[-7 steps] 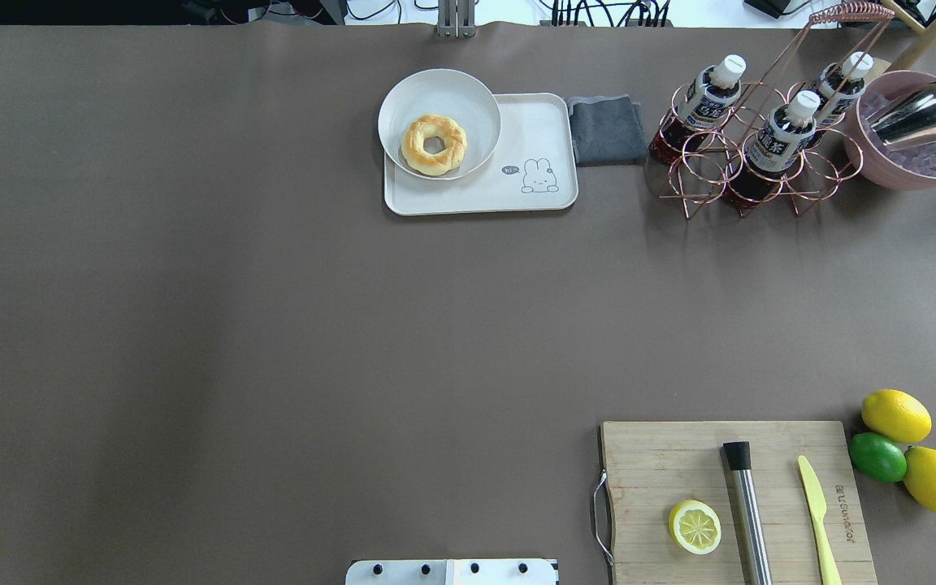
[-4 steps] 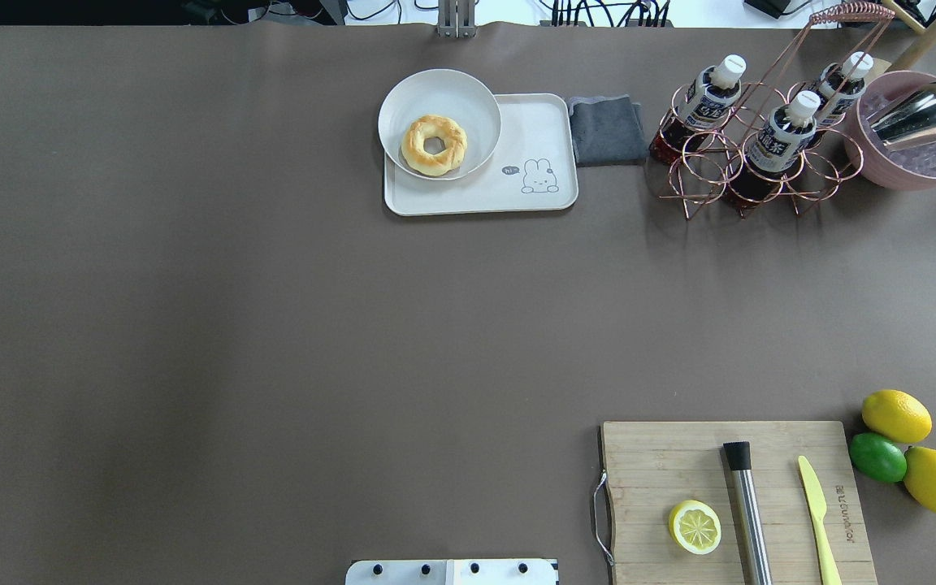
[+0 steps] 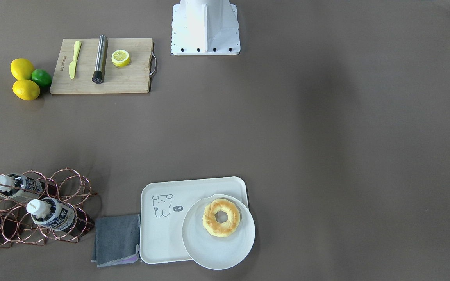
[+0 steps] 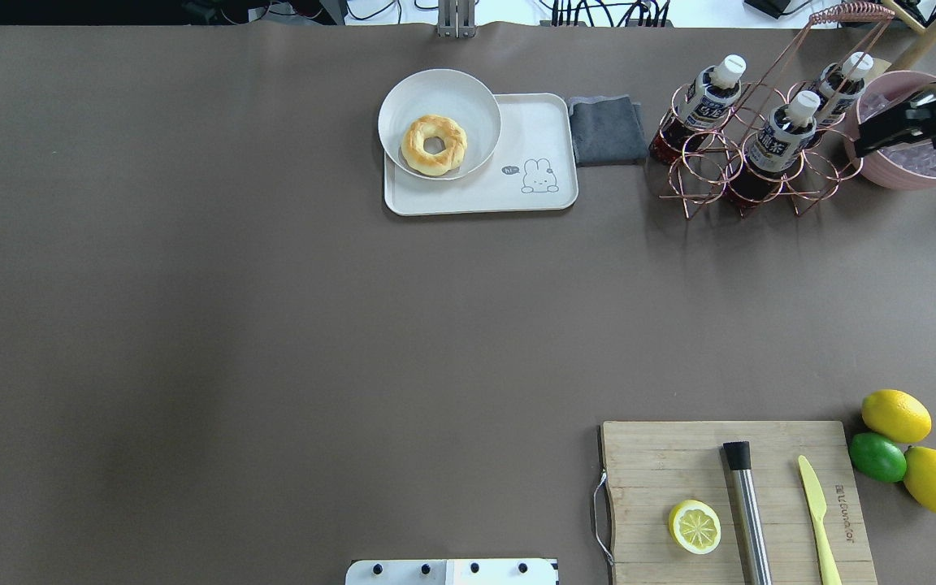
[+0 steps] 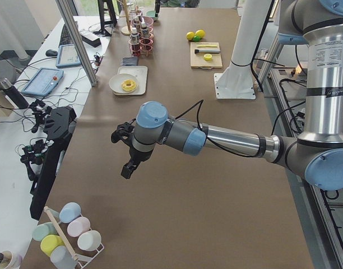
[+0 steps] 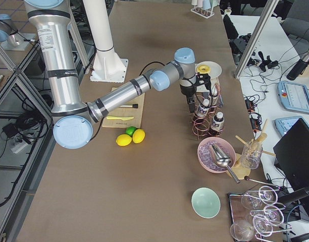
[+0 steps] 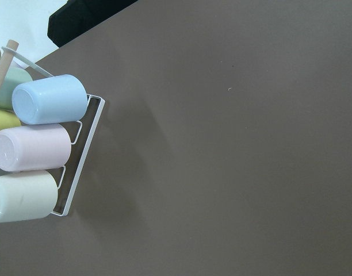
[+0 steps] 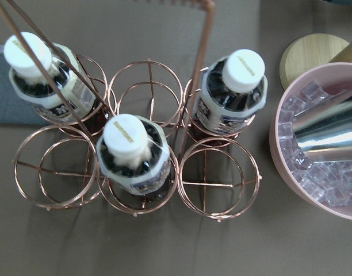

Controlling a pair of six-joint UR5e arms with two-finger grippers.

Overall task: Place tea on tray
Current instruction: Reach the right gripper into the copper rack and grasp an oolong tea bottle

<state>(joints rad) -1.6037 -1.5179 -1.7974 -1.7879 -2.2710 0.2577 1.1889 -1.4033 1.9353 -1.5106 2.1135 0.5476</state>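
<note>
Three tea bottles stand in a copper wire rack [image 4: 748, 175] at the far right: one [image 4: 708, 101], one [image 4: 781, 138] and one [image 4: 840, 88]. The right wrist view looks straight down on them [image 8: 133, 152]. The white tray [image 4: 537, 122] with the grey drawing lies left of the rack; a round plate [image 4: 468, 97] with a doughnut [image 4: 434, 145] covers its left part. My right gripper [image 4: 866, 145] comes in dark at the right edge beside the rack; I cannot tell its jaws. My left gripper [image 5: 128, 167] hangs over bare table far from the tray; I cannot tell its jaws.
A grey cloth [image 4: 606, 130] lies between tray and rack. A pink bowl of ice [image 4: 919, 171] stands right of the rack. A cutting board [image 4: 655, 455] with lemon half, muddler and knife lies near right, lemons and a lime [image 4: 878, 457] beside it. A cup rack [image 7: 44, 144] is at the left edge of the left wrist view.
My right gripper has come into the overhead view at the top right, over the pink bowl, and now hides the metal scoop. Nothing on the table has moved.
</note>
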